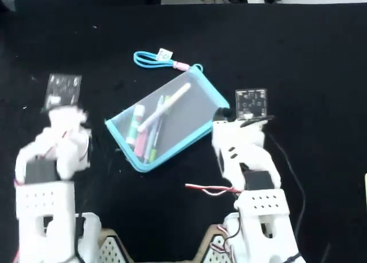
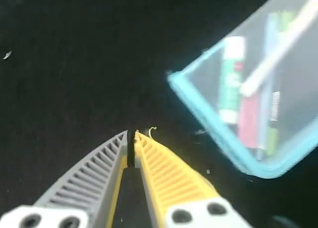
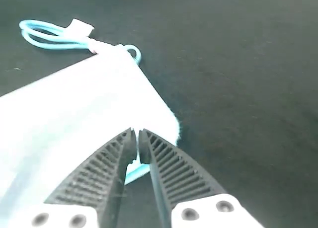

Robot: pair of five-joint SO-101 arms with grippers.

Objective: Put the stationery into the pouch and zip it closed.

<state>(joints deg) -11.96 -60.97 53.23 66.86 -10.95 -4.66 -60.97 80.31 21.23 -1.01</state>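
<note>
We see a black tabletop (image 1: 298, 57) with 2 white arms rising from its near edge. The left arm (image 1: 54, 154) stands toward the left edge and the right arm (image 1: 243, 154) right of the middle.

Between them, in the middle of the tabletop, the pouch (image 1: 198, 111) lies flat and askew, grey-clear with a blue rim. In the right wrist view it washes out to a pale sheet.

The left pincer (image 2: 130, 135) has its tips pressed together on nothing, over bare tabletop beside the pouch's left corner. The right pincer (image 3: 134, 132) is at the pouch's right corner, tips pressed together over the blue rim. They do not nip it.

Inside the pouch we make out a long white pen (image 1: 166, 105), a glue stick (image 1: 134, 124) and thin green and blue pens (image 1: 155, 131), which overlap and are hard to separate.

A blue cord (image 1: 148, 59) loops from the pouch's far corner, carrying 1 small white tag (image 1: 164, 54).
</note>
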